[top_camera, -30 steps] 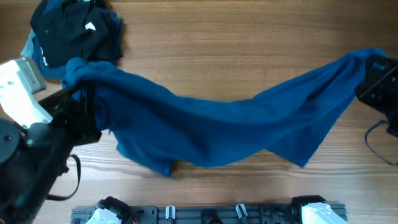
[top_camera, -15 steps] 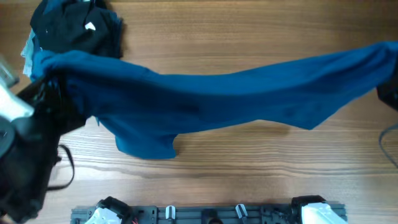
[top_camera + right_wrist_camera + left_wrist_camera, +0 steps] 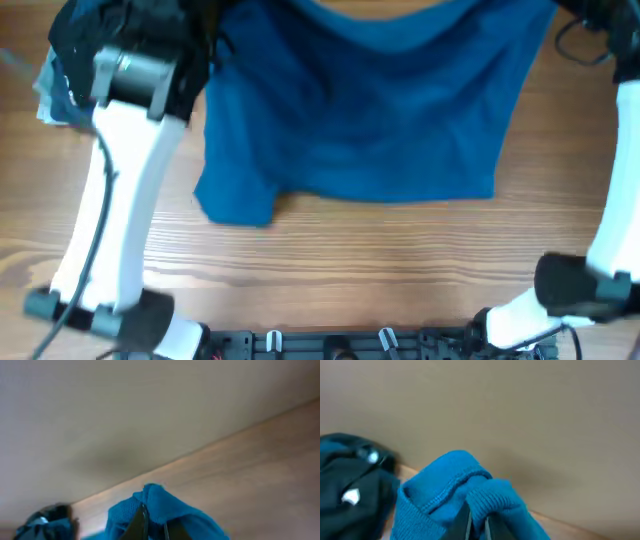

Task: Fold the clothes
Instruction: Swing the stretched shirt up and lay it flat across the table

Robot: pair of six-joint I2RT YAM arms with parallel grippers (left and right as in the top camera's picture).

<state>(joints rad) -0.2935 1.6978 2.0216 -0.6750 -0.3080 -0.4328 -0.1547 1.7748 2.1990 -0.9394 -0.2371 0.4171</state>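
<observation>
The large plain mid-blue soft cloth garment (image 3: 360,110) spreads wide across the upper middle of the overhead frame. Its top edge runs off the top and its lower hem crosses the brown wooden table (image 3: 380,270), with the lower left corner bunched. At the bottom centre of its wrist view, the left gripper (image 3: 476,527) has its fingers almost together, pinching a ribbed edge of the garment. The right gripper (image 3: 152,529) pinches another bunched edge likewise. A pile of black and navy garments (image 3: 75,40) sits at the upper left.

A robot lab: wooden table (image 3: 380,270), mounting rail (image 3: 345,346) (plain beige wall (image 3: 530,405)).
</observation>
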